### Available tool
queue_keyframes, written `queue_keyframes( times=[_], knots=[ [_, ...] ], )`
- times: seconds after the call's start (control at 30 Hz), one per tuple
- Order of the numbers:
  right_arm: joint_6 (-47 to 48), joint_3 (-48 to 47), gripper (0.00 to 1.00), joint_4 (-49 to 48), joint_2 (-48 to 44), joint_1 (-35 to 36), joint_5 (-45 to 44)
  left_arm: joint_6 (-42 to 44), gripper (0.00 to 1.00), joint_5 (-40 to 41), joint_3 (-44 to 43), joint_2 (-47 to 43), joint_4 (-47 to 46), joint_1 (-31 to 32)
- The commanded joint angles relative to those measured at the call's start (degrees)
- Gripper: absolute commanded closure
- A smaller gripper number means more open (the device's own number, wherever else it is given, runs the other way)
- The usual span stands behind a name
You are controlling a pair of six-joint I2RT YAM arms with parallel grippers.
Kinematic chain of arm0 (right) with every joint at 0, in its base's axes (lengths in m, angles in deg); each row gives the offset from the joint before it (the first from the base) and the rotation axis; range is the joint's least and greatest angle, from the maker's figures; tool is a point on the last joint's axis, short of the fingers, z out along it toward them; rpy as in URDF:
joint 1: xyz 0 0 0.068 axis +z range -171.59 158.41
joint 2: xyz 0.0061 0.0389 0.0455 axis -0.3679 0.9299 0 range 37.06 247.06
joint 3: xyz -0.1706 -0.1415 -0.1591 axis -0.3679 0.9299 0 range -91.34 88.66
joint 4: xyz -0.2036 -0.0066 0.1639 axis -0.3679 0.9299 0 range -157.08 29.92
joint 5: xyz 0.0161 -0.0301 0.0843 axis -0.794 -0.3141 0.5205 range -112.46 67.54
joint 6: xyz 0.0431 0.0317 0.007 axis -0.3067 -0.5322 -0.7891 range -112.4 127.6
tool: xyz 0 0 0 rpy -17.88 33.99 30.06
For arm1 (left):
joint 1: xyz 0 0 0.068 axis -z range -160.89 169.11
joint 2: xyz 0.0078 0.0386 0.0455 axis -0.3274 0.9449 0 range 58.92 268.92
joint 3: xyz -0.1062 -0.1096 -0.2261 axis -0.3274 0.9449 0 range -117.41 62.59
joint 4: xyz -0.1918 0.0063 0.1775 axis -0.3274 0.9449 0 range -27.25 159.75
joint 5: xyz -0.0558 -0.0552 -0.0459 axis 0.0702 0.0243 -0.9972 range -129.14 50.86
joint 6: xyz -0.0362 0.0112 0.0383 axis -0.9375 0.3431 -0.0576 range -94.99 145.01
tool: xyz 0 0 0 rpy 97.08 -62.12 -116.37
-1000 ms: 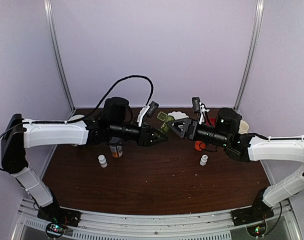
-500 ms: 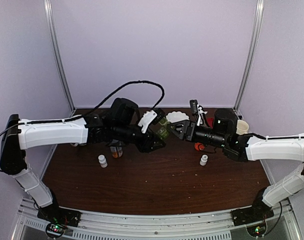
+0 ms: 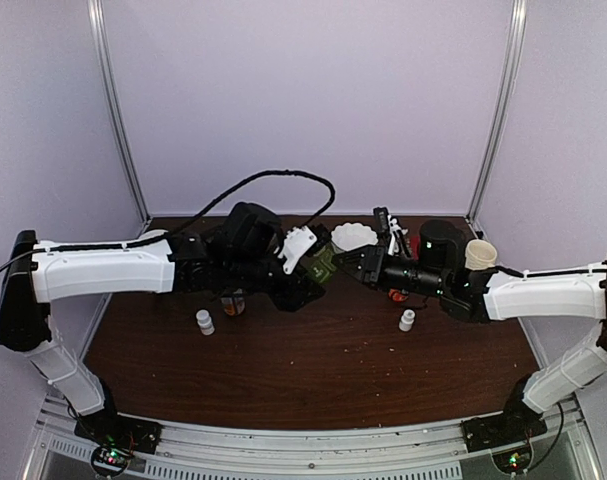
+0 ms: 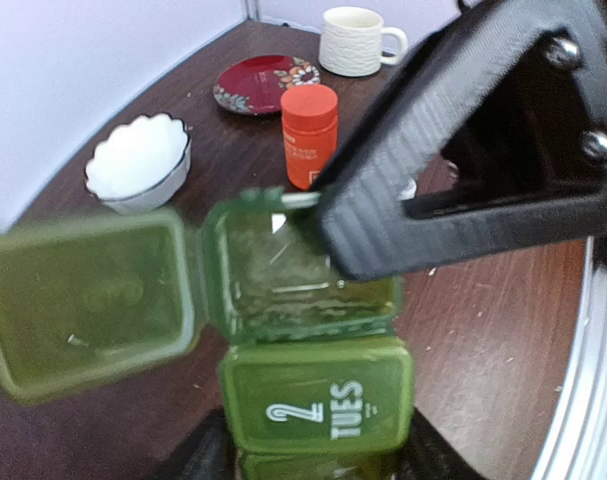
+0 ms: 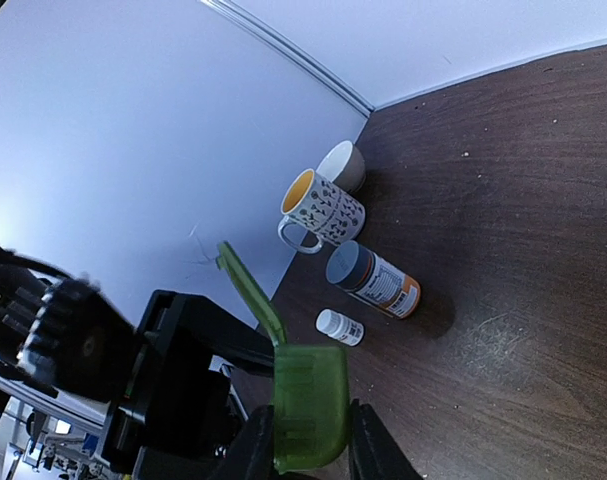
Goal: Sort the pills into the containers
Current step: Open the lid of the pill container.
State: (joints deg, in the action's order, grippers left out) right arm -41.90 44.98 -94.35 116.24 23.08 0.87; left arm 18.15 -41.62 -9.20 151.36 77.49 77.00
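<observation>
- green pill box [image 3: 320,265] is up off the tabletop [image 3: 303,370], mid-back of the scene, between the two gripper tips
- left gripper [image 4: 315,465] grasping the near end of the box, dark fingers pressed on both sides of the last cell
- right gripper [image 5: 311,452] clenched on the other end of the box, one finger each side of the green wall
- left wrist view: one black finger of the right gripper lies over the rim of the open cell [image 4: 303,285], touching it
- open lid [image 4: 83,295] is swung out flat beside that cell, hinge side attached
- next cell is closed, its lid [image 4: 318,405] reads "2 tues"
- third cell is mostly hidden at the bottom edge
- pills: cannot tell whether any are in the open cell, glare and blur on its floor
- white scalloped bowl [image 4: 138,160] on the tabletop beyond the box
- orange bottle [image 4: 310,135] upright near the bowl
- red plate [image 4: 263,82] and cream mug [image 4: 358,40] further back near the wall
- right wrist view: patterned mug [image 5: 323,210] near the wall with a pale cup [image 5: 343,165] just behind it
- grey-capped labelled bottle [image 5: 378,282] beside the mug
- small white bottle [image 5: 340,326] next to the grey-capped one
- second small white bottle [image 3: 407,320] stands under the right arm
</observation>
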Motion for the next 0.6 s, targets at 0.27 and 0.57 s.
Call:
queue_keyframes(
  times=[0.27, 0.57],
  knots=[
    [-3.3, 0.9, 0.81, -5.0, 2.2, 0.1, 0.0, -2.7, 0.12, 2.5, 2.3, -2.2, -7.4, 1.3],
    [-3.3, 1.5, 0.82, -5.9, 1.9, 0.1, 0.6, -5.1, 0.2, 2.7, -1.0, 0.6, -4.1, 0.6]
  ],
)
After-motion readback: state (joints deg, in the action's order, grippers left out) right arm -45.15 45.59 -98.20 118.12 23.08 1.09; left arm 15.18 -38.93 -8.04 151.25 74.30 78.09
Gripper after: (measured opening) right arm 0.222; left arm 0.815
